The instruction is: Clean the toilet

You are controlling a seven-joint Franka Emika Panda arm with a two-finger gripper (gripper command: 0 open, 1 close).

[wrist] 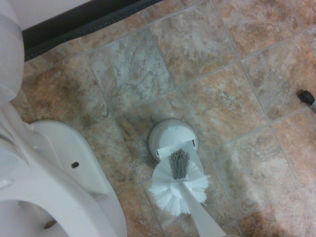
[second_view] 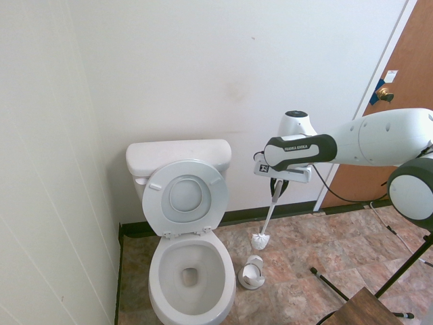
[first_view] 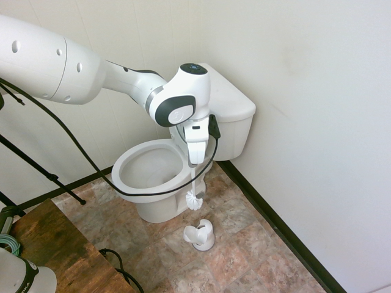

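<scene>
- Pincer (first_view: 193,163): clamped on the handle of the white toilet brush (first_view: 193,199), jaws together around it.
- Brush hangs head-down straight below the pincer. Handle leans a bit in the second exterior view, close to upright in the first.
- Brush head is round, white bristles, plus a grey tuft that shows in the wrist view. Up off the floor, apart from the holder.
- White brush holder (second_view: 251,273): on the floor, lower than the pincer and the brush head, upright, open at the top. Sits near the toilet base.
- Toilet (second_view: 192,279): white, glossy, left of the pincer in the second exterior view. Bowl open, pincer out to the side of it, not over it.
- Seat and lid (second_view: 186,200): both raised, leaning back toward the tank (second_view: 177,156), also left of the pincer there.
- Floor (second_view: 298,271) under the pincer: mottled tan, grey and reddish tile pattern.
- Brown door (second_view: 385,135): off to the right of the pincer, second exterior view.
- Wooden tabletop (first_view: 61,256): lower left of the pincer, first exterior view, well apart.
</scene>
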